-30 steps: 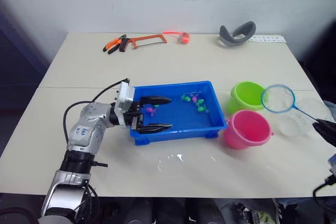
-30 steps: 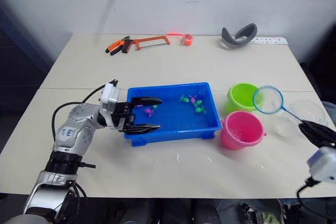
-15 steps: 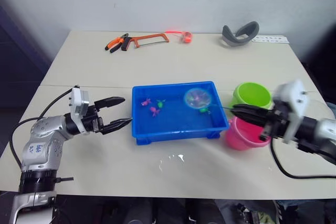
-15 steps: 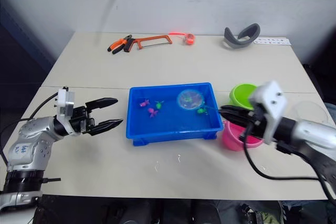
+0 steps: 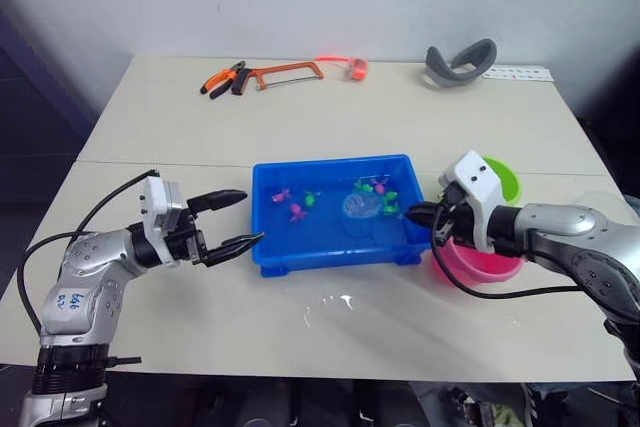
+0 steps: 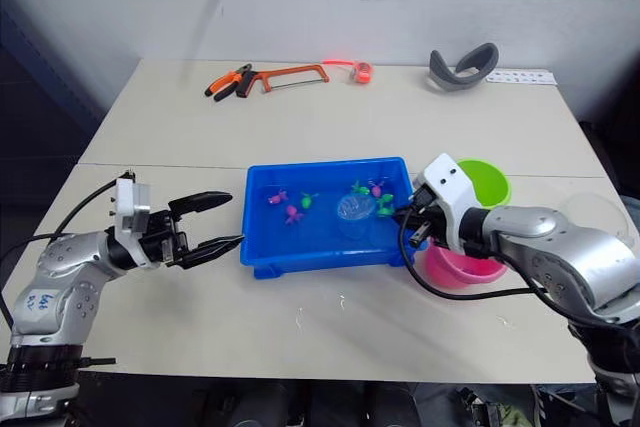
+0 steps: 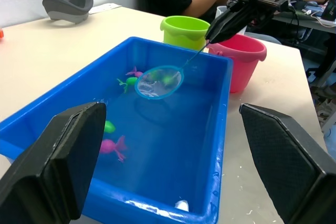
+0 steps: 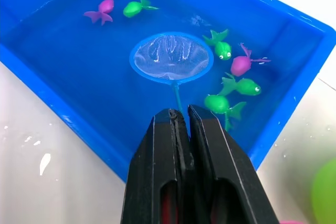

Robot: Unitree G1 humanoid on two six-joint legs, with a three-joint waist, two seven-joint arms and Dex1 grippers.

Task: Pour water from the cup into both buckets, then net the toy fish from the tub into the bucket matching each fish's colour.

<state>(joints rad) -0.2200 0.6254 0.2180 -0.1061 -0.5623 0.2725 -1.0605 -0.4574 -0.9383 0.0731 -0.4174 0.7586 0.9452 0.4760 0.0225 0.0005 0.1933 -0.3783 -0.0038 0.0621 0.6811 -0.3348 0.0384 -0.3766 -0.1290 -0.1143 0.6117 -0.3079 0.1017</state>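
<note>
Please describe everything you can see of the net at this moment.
The net is a small round hoop with a blue rim and fine pale mesh, on a thin straight handle. The right gripper holds the handle, its fingers shut on it. The hoop lies nearly flat, low inside the blue tub, with no fish in its mesh. Green and pink fish lie close beside it.
</note>
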